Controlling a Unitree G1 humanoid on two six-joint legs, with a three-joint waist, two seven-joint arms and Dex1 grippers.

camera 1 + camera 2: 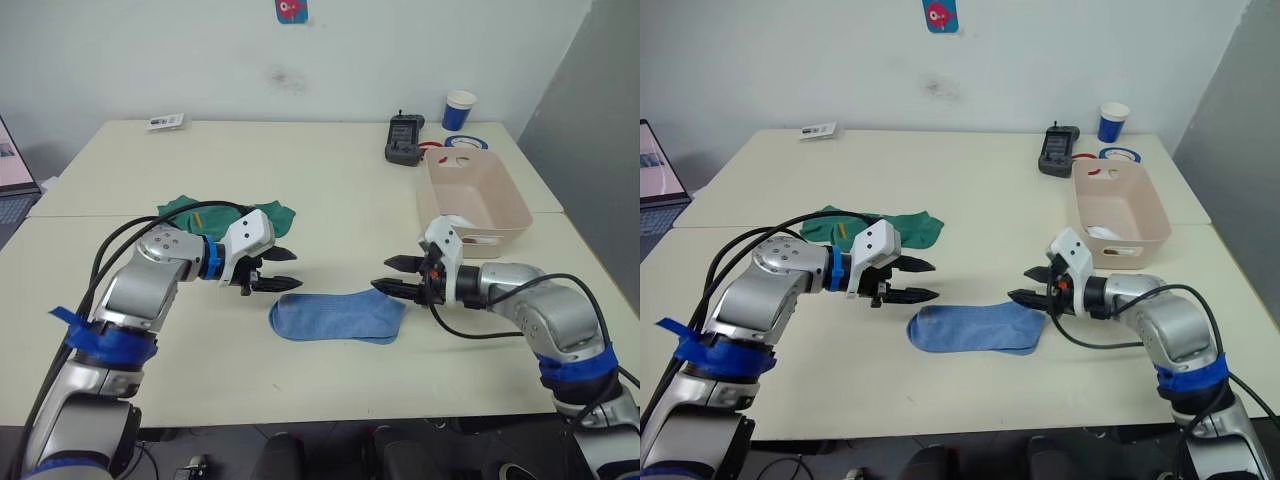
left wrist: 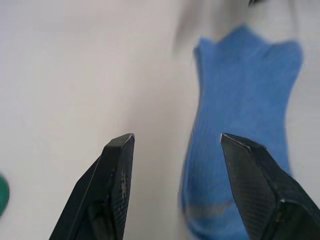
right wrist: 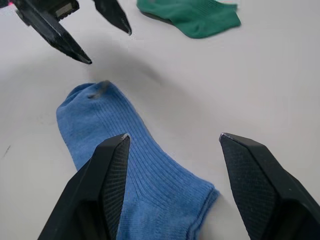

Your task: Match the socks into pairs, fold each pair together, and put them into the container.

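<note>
A light blue sock (image 1: 337, 316) lies flat on the table's near middle, toe to the left. My left gripper (image 1: 283, 268) hovers open just beyond its toe end, and the left wrist view looks down on the same sock (image 2: 240, 125). My right gripper (image 1: 393, 275) is open at the cuff end; its wrist view has the blue sock (image 3: 140, 170) under its fingers. Dark green socks (image 1: 195, 212) lie behind the left gripper. The beige-pink container (image 1: 505, 195) stands at the right, with something white (image 1: 1102, 232) inside.
At the back right of the table are a black device (image 1: 404, 140), a blue-and-white paper cup (image 1: 460, 110) and a blue tape ring (image 1: 467, 143). A small card (image 1: 166, 121) lies at the back left. A laptop (image 1: 10, 180) sits off the left edge.
</note>
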